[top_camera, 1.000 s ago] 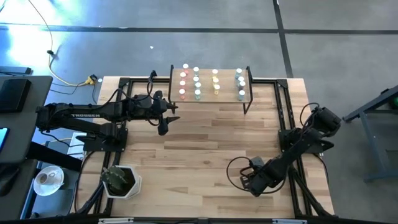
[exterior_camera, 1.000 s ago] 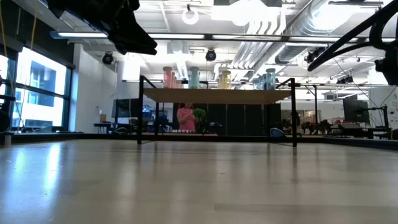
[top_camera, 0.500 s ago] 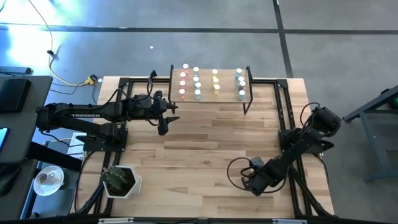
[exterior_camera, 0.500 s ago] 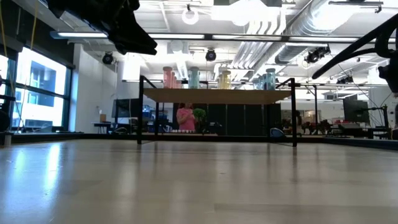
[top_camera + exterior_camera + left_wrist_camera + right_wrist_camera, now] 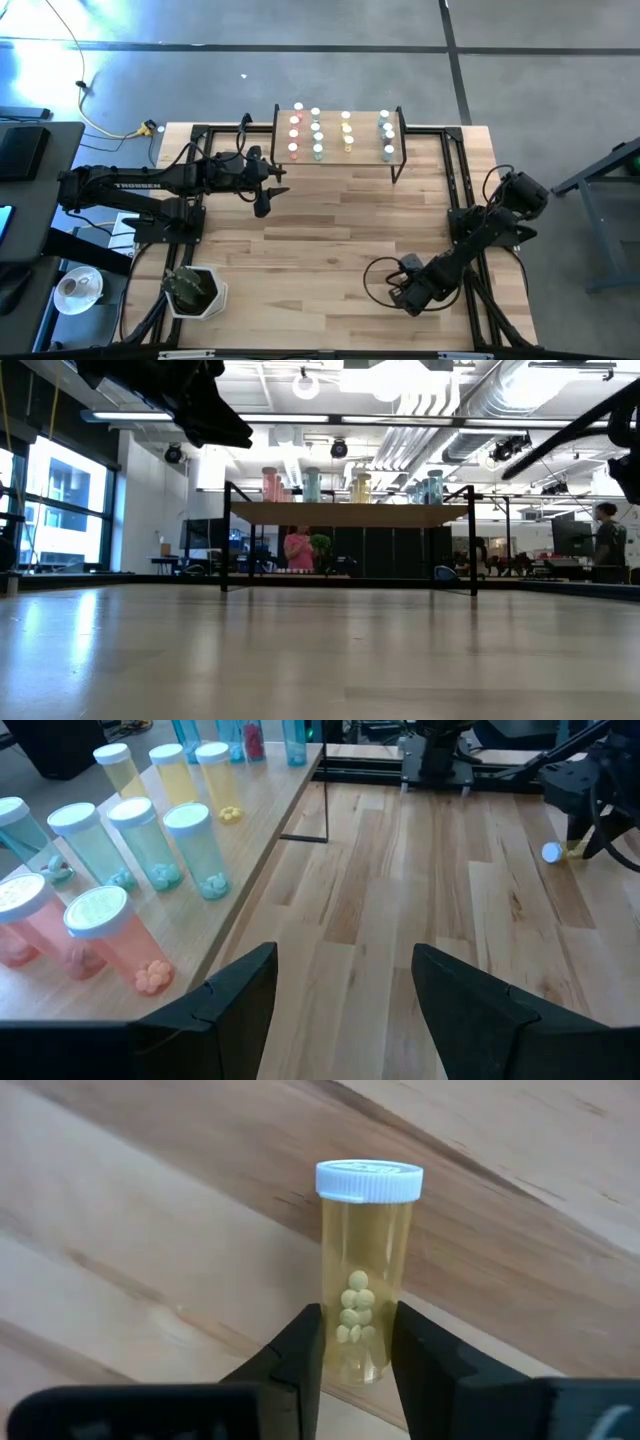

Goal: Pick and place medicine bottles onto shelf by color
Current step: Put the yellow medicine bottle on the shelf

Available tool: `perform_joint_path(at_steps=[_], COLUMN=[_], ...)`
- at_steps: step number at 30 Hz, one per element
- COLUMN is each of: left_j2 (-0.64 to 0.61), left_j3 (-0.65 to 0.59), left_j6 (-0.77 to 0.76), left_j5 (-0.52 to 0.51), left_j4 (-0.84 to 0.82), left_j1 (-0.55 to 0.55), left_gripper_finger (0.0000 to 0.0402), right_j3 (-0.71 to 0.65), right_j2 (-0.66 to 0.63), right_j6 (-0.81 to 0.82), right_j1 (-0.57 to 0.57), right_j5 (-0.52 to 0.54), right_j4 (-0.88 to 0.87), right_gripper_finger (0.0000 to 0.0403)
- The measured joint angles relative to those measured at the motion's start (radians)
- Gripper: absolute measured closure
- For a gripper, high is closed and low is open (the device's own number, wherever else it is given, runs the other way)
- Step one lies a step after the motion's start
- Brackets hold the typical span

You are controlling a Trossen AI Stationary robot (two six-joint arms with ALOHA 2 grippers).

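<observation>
The step in hand looks like the pick-up of a loose yellow bottle (image 5: 366, 1270) — it lies on the bench (image 5: 330, 235) near the front right corner, and the right gripper (image 5: 355, 1345) has its two fingers set against the bottle's sides, grasping it low on the body. The left gripper (image 5: 345, 995) hangs with jaws spread and nothing between them near the left end of the shelf (image 5: 340, 160), where the sorted medicine bottles (image 5: 318, 135) stand in colour rows. Next the grip must firm up, then lift and carry to the yellow row (image 5: 347, 130) — without knocking its neighbours.
</observation>
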Motion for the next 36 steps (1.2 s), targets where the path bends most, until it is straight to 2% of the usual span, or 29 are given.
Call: perform_joint_path(at_steps=[7, 12, 21, 29, 36], left_j2=[0.000, 0.000, 0.000, 0.000, 0.001], left_j3=[0.000, 0.000, 0.000, 0.000, 0.000], left_j6=[0.016, -0.019, -0.067, -0.130, -0.130], left_j5=[-0.003, -0.003, 0.024, 0.178, 0.188], left_j4=[0.001, 0.003, 0.012, 0.123, 0.235], left_j1=[0.000, 0.001, 0.000, -0.002, -0.037], left_gripper_finger=[0.0178, 0.0178, 0.0178, 0.0178, 0.0178], right_j3=[0.039, 0.049, 0.049, 0.049, 0.049], right_j2=[-0.015, -0.078, -0.167, -0.244, -0.299], right_j6=[-0.166, -0.321, -0.745, -1.242, -1.558], right_j1=[-0.019, -0.064, -0.182, -0.314, -0.418], right_j5=[0.140, 0.278, 0.425, 0.417, 0.310], right_j4=[0.037, 0.091, 0.300, 0.568, 0.803], right_gripper_finger=[0.0317, 0.0317, 0.0318, 0.0318, 0.0318])
